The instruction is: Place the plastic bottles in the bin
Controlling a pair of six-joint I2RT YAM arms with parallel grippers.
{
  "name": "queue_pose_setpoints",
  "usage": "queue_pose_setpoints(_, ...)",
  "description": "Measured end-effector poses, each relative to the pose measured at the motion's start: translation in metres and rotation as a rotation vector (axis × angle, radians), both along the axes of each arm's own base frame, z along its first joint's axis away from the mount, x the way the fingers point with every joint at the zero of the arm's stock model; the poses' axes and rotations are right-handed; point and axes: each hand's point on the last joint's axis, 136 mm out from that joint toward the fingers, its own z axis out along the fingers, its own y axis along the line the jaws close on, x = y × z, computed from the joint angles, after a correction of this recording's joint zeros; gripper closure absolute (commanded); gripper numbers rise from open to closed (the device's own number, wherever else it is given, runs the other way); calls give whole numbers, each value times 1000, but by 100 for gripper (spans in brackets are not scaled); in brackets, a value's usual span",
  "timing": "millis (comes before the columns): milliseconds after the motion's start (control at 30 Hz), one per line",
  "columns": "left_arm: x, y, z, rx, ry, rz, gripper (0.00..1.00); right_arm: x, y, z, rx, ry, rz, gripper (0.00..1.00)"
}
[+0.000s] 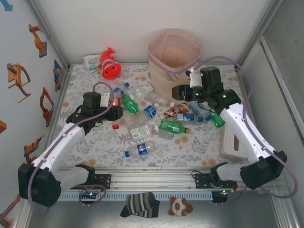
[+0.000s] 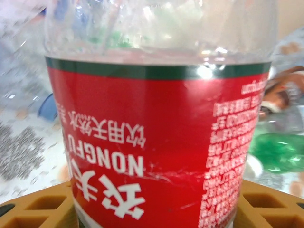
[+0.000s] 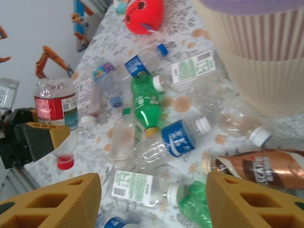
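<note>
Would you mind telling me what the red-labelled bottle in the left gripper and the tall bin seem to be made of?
The red-labelled bottle looks like clear plastic, glossy: highlights and things behind show through it above the printed label. The bin seems matte beige-pink plastic, going by its moulded ribs.

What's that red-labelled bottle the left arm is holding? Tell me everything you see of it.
The red-labelled bottle is clear, thin plastic, seemingly empty. A red wrapper with white Chinese characters and "NONGFU", topped by a dark green band, circles its body. The left gripper clasps it, with yellow fingers on either side of the label. It is at the left edge of the other bottles; whether it touches the table is unclear.
</note>
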Motion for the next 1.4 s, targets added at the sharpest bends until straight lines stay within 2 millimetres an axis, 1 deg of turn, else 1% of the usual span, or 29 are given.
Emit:
queue_pose_setpoints(200, -17, -27, 37, -110, -151, -201, 42, -19, 32, 16, 60, 5, 133, 39)
queue_pose_setpoints(333, -25, -42, 51, -159, -206, -314, 45, -34, 55, 24, 85, 10, 220, 35)
queue_pose_setpoints(533, -38, -61, 61, -205, -236, -433, 45, -51, 92, 34, 110, 14, 333, 29)
queue_pose_setpoints(667, -44, -72, 58, -215, -222, -484, 44, -54, 112, 36, 116, 18, 378, 25)
queue_pose_setpoints(800, -47, -82, 56, -221, -206, -524, 44, -51, 128, 29, 110, 38, 403, 23)
queue_pose_setpoints(933, -51, -90, 60, -230, -208, -558, 44, -47, 143, 20, 105, 56, 421, 23)
queue_pose_setpoints(1133, -53, -96, 63, -237, -210, -581, 45, -46, 160, -2, 87, 103, 439, 23)
queue_pose_setpoints(1233, -54, -98, 63, -241, -208, -591, 45, -47, 166, -11, 85, 126, 448, 25)
queue_pose_setpoints(1300, -55, -99, 64, -245, -210, -597, 45, -48, 170, -15, 85, 138, 456, 28)
queue_pose_setpoints(1400, -56, -100, 65, -246, -211, -602, 45, -51, 173, -17, 86, 147, 465, 32)
